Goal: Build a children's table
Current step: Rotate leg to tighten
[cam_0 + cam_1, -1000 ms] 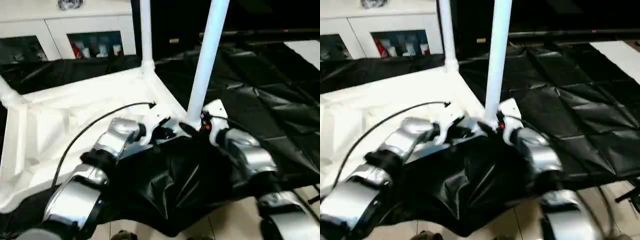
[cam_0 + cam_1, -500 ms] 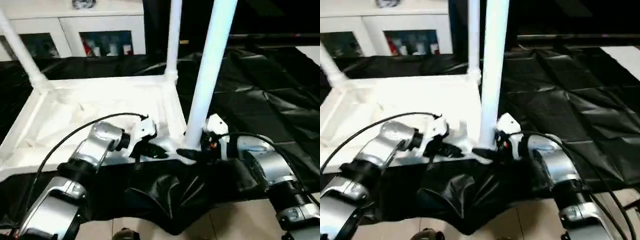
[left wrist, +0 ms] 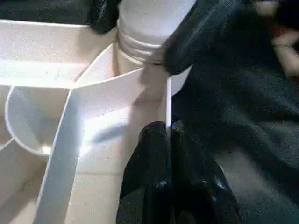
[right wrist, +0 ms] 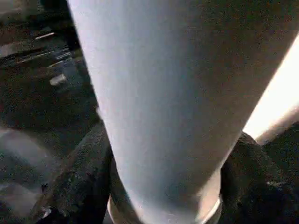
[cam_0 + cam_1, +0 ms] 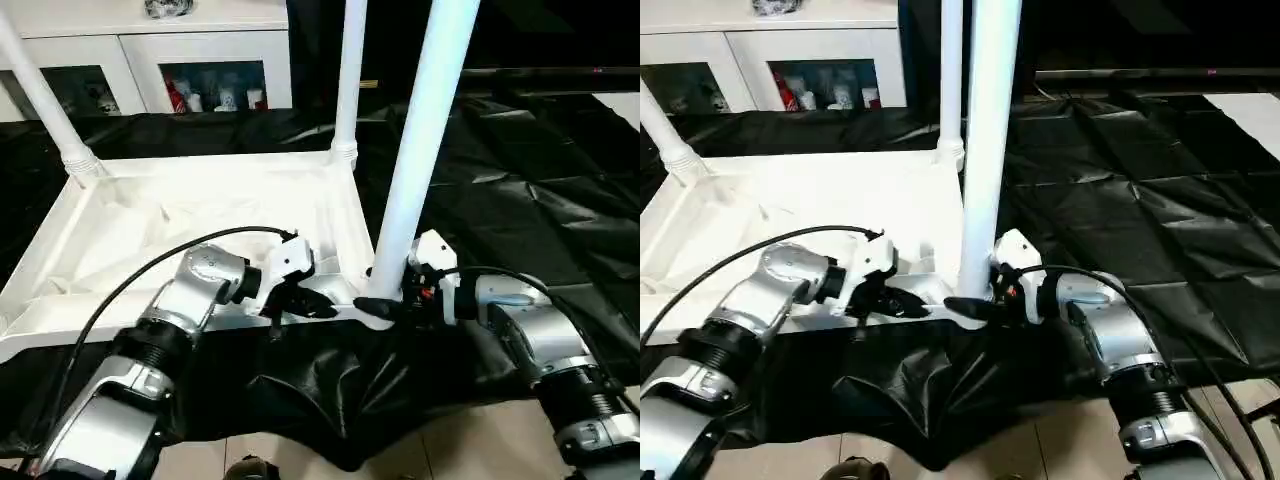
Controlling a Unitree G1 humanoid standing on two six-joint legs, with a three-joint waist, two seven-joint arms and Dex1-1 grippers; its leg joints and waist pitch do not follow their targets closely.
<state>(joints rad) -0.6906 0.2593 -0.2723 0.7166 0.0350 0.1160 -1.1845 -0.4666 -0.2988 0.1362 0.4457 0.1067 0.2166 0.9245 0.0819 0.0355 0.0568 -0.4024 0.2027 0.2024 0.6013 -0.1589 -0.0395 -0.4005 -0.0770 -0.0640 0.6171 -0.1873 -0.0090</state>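
The tabletop [image 5: 200, 215] lies underside up on a black sheet [image 5: 520, 200] over a raised table. A leg [image 5: 40, 95] rises tilted from its far left corner and another leg [image 5: 348, 80] stands at the far right corner. The left claw [image 5: 300, 300] pinches the tabletop's near rim, its fingers [image 3: 159, 154] closed on the thin wall. Just right of it, the near leg [image 5: 420, 150] stands in the near right corner socket, with the right claw [image 5: 385, 305] clamped round its base. A cabinet [image 5: 150, 50] stands behind.
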